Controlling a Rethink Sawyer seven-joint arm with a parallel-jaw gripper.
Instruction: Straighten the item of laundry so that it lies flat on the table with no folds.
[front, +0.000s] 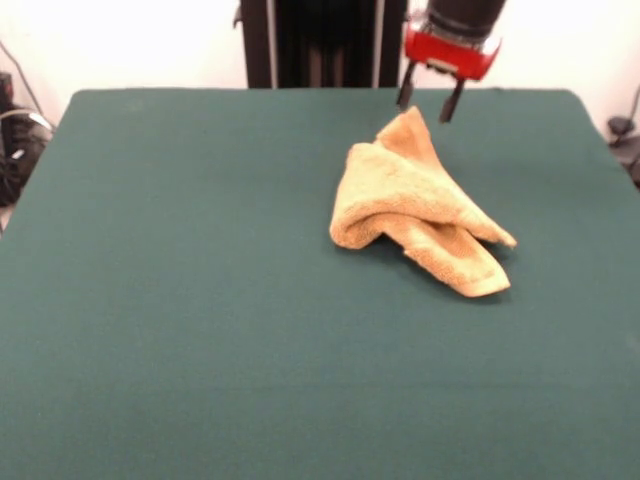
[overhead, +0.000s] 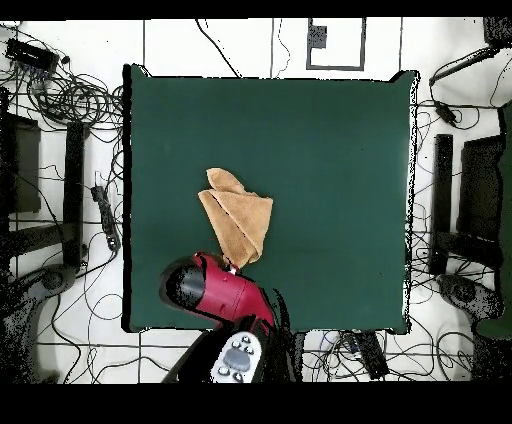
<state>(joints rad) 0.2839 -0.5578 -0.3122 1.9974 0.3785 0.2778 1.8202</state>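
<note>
The golden-tan terry towel (front: 415, 205) is seen bunched and folded over itself on the green bench (front: 200, 300), right of centre in the front view. Its long axis is judged to run from a raised corner at the robot's side to a tapered end nearer the camera. The gripper (front: 428, 105) is held just above that raised corner, its fingers parted; nothing is gripped, and contact with the cloth cannot be confirmed.

No readable txt, labels, nos. or signs anywhere, incl. on towel (front: 418, 205) or surface (front: 200, 300).
</note>
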